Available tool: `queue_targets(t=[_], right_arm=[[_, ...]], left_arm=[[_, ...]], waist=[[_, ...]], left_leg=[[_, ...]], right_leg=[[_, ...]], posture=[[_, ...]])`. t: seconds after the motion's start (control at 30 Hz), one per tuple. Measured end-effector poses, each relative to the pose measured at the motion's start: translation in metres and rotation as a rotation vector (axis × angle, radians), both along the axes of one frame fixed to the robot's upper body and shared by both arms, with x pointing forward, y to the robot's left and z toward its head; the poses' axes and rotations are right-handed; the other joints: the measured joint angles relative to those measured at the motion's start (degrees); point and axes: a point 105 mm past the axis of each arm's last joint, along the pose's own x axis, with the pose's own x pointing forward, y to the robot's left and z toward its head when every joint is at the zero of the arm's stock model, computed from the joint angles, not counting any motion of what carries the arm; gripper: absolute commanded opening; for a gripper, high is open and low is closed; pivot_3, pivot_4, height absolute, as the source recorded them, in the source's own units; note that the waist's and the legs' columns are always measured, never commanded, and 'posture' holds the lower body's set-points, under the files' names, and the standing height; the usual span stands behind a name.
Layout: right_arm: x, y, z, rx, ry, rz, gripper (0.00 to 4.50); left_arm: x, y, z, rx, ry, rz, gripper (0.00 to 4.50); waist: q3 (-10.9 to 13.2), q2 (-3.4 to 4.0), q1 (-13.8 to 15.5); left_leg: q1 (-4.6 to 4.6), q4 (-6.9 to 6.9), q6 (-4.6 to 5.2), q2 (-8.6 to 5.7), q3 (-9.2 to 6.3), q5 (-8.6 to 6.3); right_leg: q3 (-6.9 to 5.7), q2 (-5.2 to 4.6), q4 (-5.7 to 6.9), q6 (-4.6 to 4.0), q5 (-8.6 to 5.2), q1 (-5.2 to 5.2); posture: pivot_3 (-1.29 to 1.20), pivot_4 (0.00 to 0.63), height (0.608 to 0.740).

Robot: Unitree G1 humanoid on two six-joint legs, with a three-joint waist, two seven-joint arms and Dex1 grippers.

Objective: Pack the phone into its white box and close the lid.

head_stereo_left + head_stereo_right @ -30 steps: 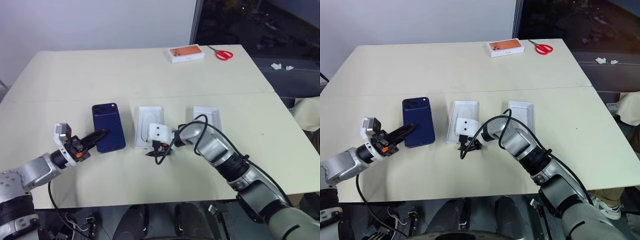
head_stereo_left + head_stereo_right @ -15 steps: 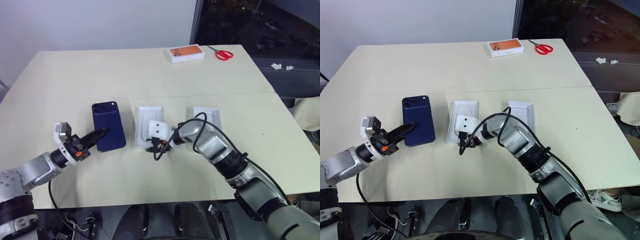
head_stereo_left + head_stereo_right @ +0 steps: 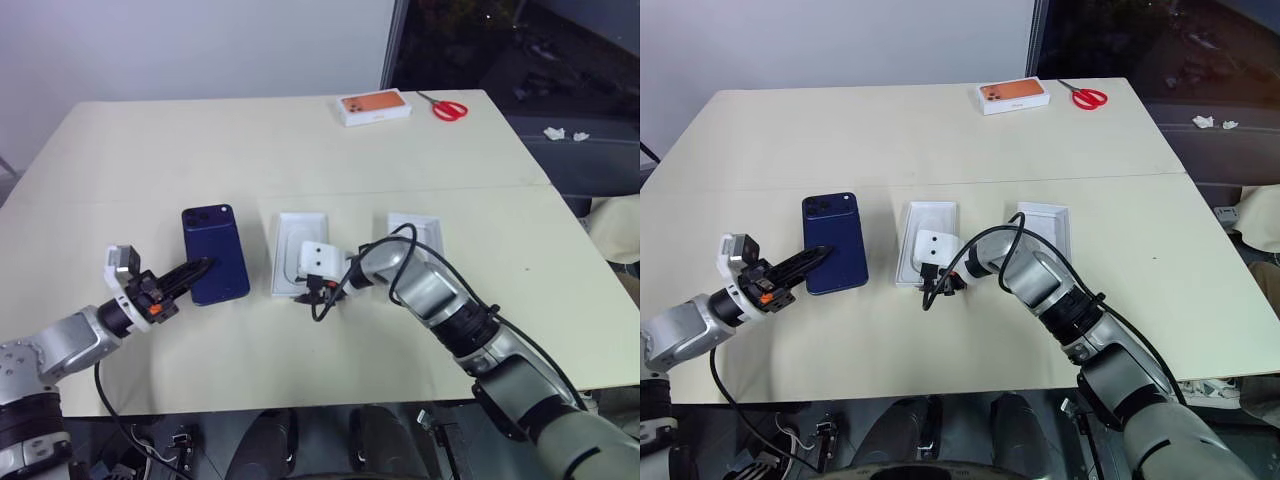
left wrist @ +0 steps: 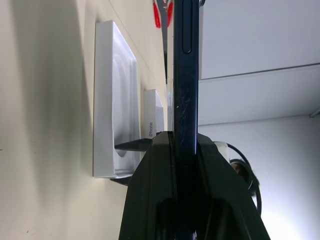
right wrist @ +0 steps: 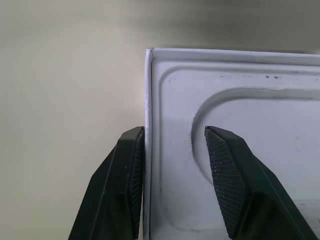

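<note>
Seen from the head: grips the near end of the phone (image 3: 215,254) with the left gripper (image 3: 190,272), held up above the table (image 3: 200,150) just left of the white moulded insert (image 3: 298,245), while reaching the right gripper (image 3: 312,293) to that insert's near corner, likely to lift it clear. Through the left wrist: pinches the phone's thin edge tight between both fingers, a hold keeping it up off the table. Through the right wrist: straddles the insert's rim with jaws unclenched, one finger (image 5: 127,170) against the outer wall, the other over the oval recess.
</note>
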Motion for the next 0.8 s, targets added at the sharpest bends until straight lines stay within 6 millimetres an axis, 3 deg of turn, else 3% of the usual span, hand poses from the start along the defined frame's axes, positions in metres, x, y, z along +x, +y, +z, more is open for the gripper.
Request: queue_targets(t=[0.43,0.8], right_arm=[[-0.026,-0.014,-0.005,0.020,0.072,0.018,2.00],[-0.045,-0.027,-0.008,-0.001,0.093,0.210,2.00]], left_arm=[[0.000,0.002,0.004,0.004,-0.006,0.000,0.00],[0.001,0.001,0.000,0.015,0.018,-0.013,0.00]], waist=[[0.0,-0.01,1.0],[0.0,-0.01,1.0]], left_leg=[[0.02,0.01,0.10,0.00,0.00,-0.06],[0.02,0.00,0.12,0.00,0.00,-0.07]], right_leg=[[0.00,-0.02,-0.03,0.00,0.00,0.01],[-0.01,-0.02,-0.04,0.00,0.00,0.09]], posture=[[0.00,0.150,0.740],[0.00,0.150,0.740]])
